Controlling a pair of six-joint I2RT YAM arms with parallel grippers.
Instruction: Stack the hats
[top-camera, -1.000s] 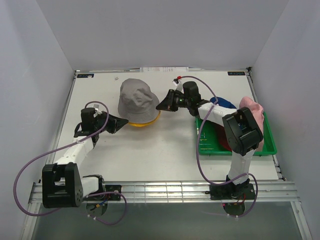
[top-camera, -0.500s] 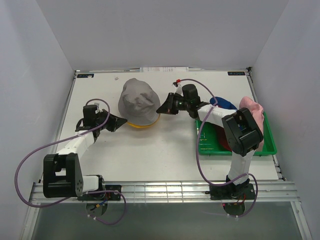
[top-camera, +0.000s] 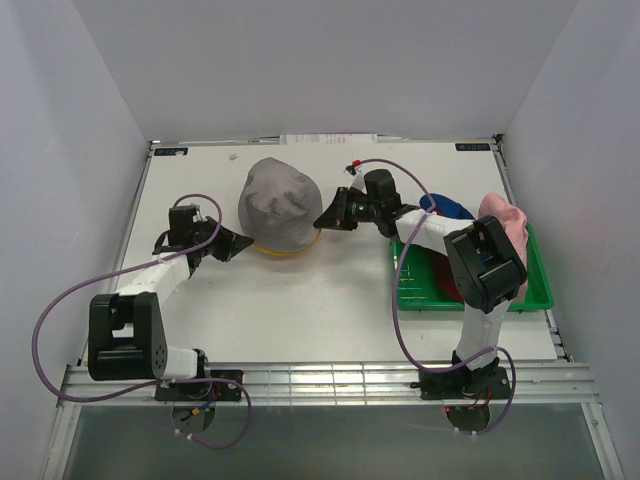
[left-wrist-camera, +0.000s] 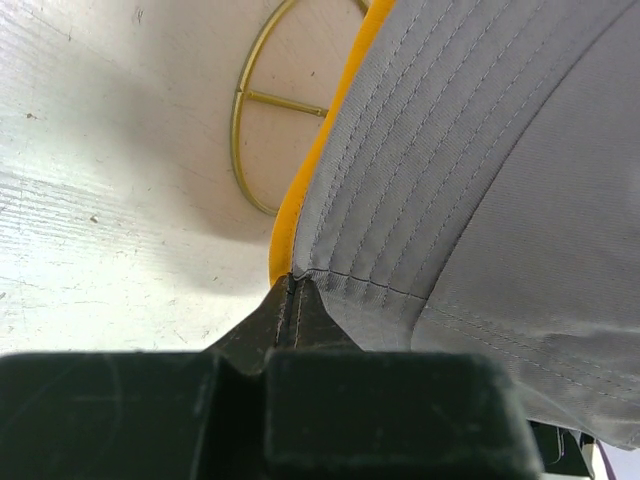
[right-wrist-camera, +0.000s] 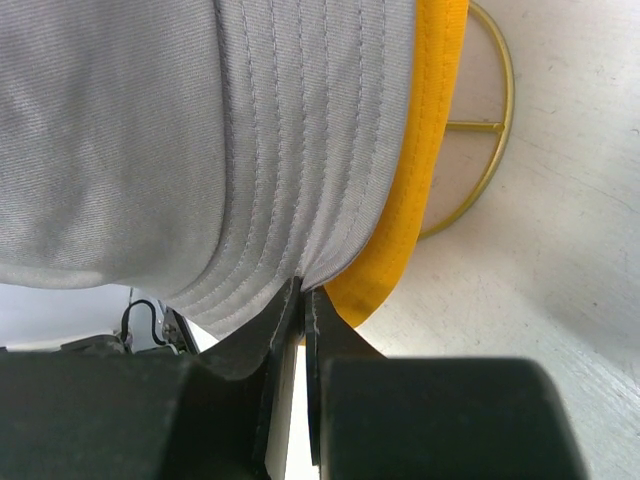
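So the left pincer (left-wrist-camera: 293, 300) has its jaws squeezed tight together, nipping the stitched brim edge of the grey hat (left-wrist-camera: 480, 180) right at the tips. The grey fabric fills everything ahead and to the right of the pincer. A strip of the yellow hat (left-wrist-camera: 282, 250) peeks out just left of the grey brim. Further ahead on the left, a gold wire ring (left-wrist-camera: 236, 130) sits on the white worktop (left-wrist-camera: 100, 200).

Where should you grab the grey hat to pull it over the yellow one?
Grab the grey hat by the thin edge of its brim, on two opposite sides, coming in low from left and right. Its crown is round and too wide to pinch, but the stitched brim is flat. The left gripper and right gripper pinch it there, over the yellow hat.
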